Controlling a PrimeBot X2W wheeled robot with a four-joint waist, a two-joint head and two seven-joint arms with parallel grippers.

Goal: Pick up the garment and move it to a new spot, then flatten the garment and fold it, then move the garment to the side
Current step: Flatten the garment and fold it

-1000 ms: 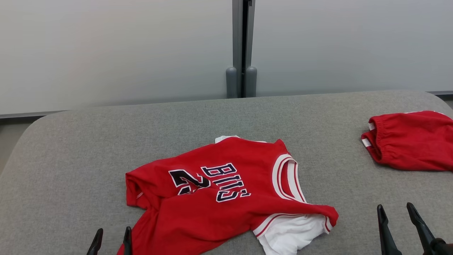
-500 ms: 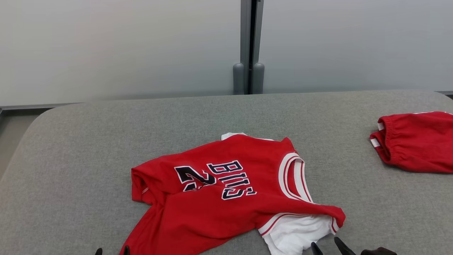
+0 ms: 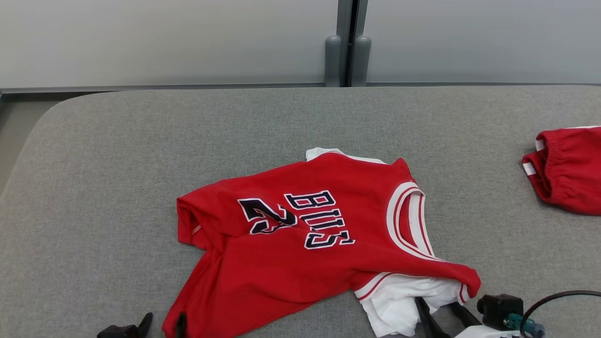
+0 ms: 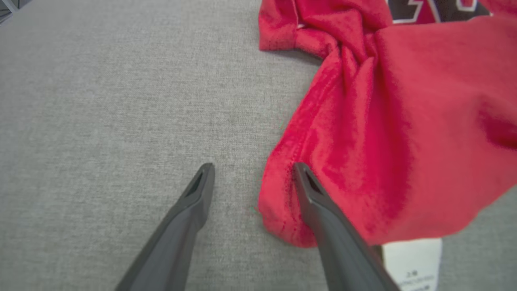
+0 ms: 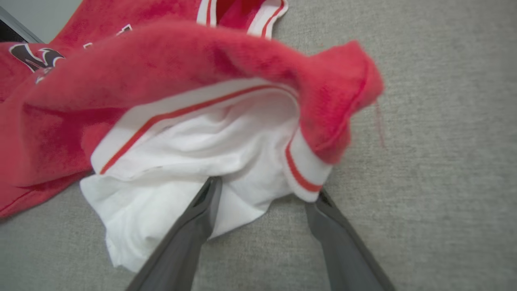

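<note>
Running across the chest of the garment (image 3: 300, 244) is dark, white-edged lettering that reads BULLS, turned sideways in the head view, beside a number starting with 2; a crease hides the rest. A white label (image 4: 412, 262) shows below the hem in the left wrist view, its print too small to read. The garment is a red jersey with white-and-red striped trim and a white layer beneath, lying crumpled on the grey counter (image 3: 117, 155) toward its near edge. The left hand (image 4: 253, 167) stands open at the hem corner, one finger over the red cloth, the other over bare counter. The right hand (image 5: 267, 186) is open too, at the white cloth under the armhole: one finger over it, the other just beside the striped trim. Another red piece (image 3: 568, 169) lies well apart to the right.
</note>
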